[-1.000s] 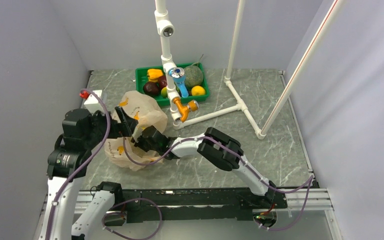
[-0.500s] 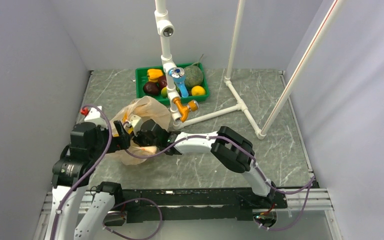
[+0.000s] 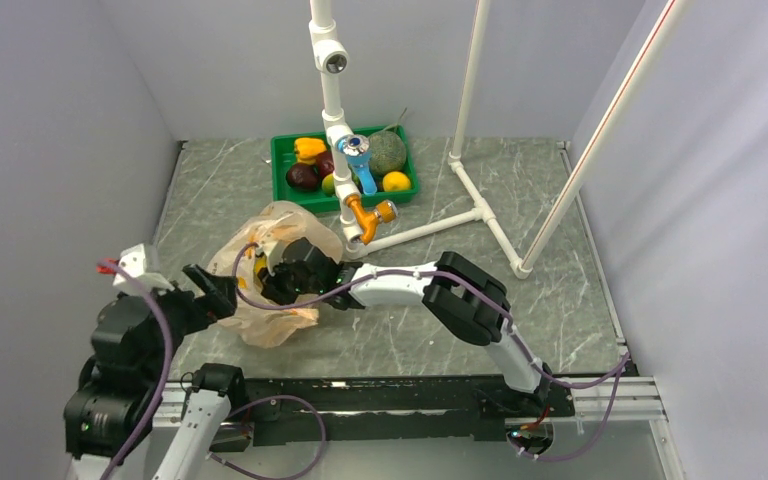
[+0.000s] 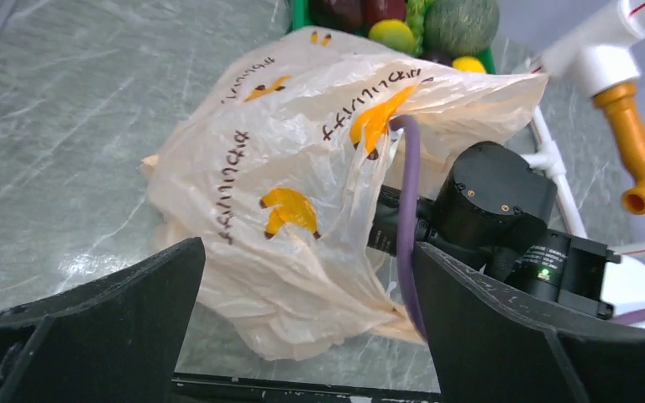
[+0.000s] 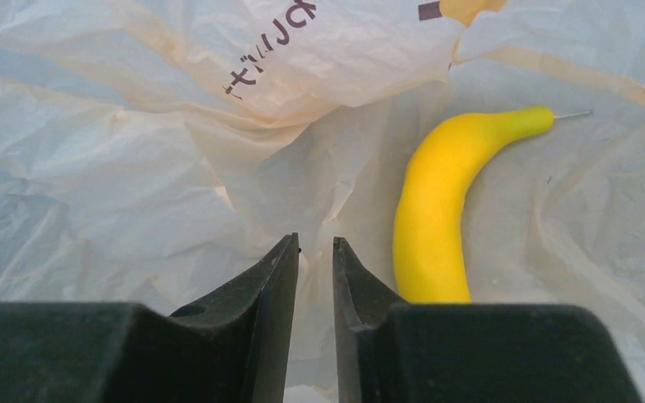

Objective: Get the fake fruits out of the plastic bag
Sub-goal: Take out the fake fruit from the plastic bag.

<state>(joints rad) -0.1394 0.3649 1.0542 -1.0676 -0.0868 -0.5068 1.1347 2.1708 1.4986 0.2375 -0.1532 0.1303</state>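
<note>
plastic bag (image 3: 260,295), thin, crinkled, translucent peach-beige with yellow banana prints and dark lettering, sits slumped around my right claw (image 5: 315,245), which is reached inside it from the right. the right claw's black fingers (image 5: 260,294) are drawn almost together, only a thin slit between them. i see nothing in that slit, though i cannot tell whether it nips the film. just right of those fingertips and slightly ahead, a smooth glossy yellow fake banana (image 5: 437,210) lies curved on the bag's wrinkled inner wall, apart from the fingers.

my left claw (image 4: 306,248) stands released, its fingers spread wide. from its wrist view the bag bulges straight ahead of it between the two tips. from above i cannot tell whether a tip touches the bag's left edge.

beyond the bag, far ahead of both claws, a green tray (image 3: 282,150) holds dark maroon round fruits (image 3: 303,177), a netted grey-green melon (image 3: 388,152) and other yellow pieces.

the table (image 3: 560,210) is grey-green with a marbled pattern. a white pipe frame (image 3: 480,205) stands on it, and pale grey walls (image 3: 60,100) close in on three sides.
</note>
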